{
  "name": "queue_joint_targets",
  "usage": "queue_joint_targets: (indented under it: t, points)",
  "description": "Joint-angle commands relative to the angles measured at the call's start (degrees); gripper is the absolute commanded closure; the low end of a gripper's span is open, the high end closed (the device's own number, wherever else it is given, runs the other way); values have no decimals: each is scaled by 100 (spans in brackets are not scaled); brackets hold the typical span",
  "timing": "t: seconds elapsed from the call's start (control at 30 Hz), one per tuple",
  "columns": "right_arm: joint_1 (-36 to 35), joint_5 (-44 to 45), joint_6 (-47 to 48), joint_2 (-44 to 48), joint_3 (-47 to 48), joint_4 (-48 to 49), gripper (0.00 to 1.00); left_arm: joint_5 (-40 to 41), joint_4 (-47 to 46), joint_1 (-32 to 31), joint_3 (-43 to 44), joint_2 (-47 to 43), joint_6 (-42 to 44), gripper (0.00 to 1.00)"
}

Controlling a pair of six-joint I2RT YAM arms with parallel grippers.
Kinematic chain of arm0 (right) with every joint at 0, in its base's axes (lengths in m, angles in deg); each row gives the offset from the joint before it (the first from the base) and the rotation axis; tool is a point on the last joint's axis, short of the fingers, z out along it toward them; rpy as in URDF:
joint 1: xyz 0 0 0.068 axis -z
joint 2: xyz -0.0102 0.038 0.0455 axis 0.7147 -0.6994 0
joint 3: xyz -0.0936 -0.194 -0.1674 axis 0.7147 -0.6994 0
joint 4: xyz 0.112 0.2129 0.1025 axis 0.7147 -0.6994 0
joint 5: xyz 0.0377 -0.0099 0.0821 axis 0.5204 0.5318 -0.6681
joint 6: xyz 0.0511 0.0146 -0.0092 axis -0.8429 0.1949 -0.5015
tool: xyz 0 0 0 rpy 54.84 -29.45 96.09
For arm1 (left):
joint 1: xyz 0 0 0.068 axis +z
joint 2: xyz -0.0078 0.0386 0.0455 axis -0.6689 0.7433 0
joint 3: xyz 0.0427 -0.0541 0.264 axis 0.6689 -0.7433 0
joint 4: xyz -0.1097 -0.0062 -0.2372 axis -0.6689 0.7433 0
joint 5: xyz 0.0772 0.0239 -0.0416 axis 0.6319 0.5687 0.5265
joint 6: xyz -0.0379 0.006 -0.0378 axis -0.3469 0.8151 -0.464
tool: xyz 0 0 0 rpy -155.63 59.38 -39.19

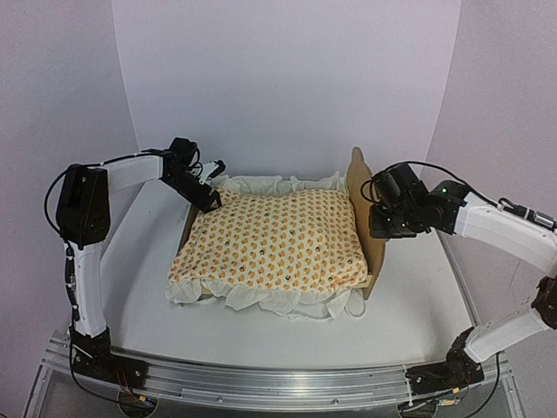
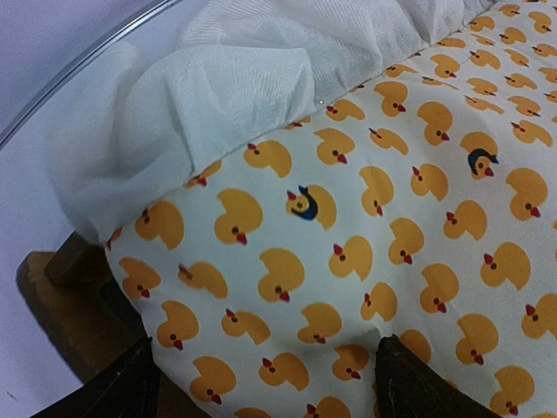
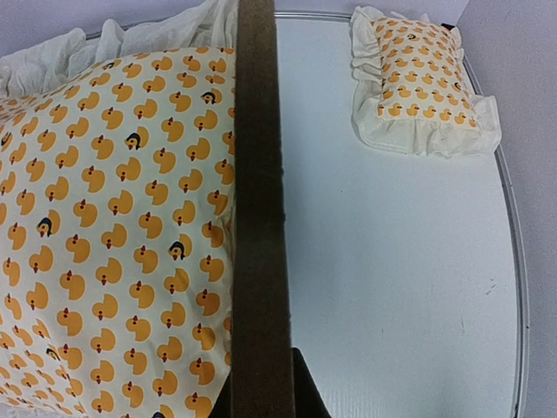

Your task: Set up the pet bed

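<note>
Plywood pet bed: light, stiff, thin-edged. Right gripper pinches its headboard, seemingly squarely. Left gripper gapes over the cushion.

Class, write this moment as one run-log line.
left gripper: open over cushion | right gripper: shut on pet bed headboard | pillow: on table

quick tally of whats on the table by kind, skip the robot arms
light plywood pet bed frame: 1
duck-patterned white-ruffled mattress cushion: 1
small matching ruffled duck-print pillow: 1
total: 3
</note>
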Motion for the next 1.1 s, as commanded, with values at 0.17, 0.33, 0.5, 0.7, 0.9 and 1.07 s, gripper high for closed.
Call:
queue_joint_targets:
  t: [0.17,0.33,0.5,0.7,0.9,1.07]
  points:
    - [282,52,-961,220,673,-1430,53,238,-186,-6,355,376,-118,15]
    - [93,-492,-1638,723,1053,-2412,51,138,-192,-6,369,516,-188,20]
    - [-1498,-814,-2371,1071,189,-2029,32,-96,-229,-7,359,537,-303,26]
    - [-2616,-1314,-1659,481,323,-363,38,-256,-137,-4,403,652,-385,39]
    - [-2432,-773,-65,-1328,2724,248,31,-281,-210,-6,497,641,-447,77]
    - [-1376,-32,-353,-2816,4501,-369,31,-269,-303,-5,521,468,-559,100]
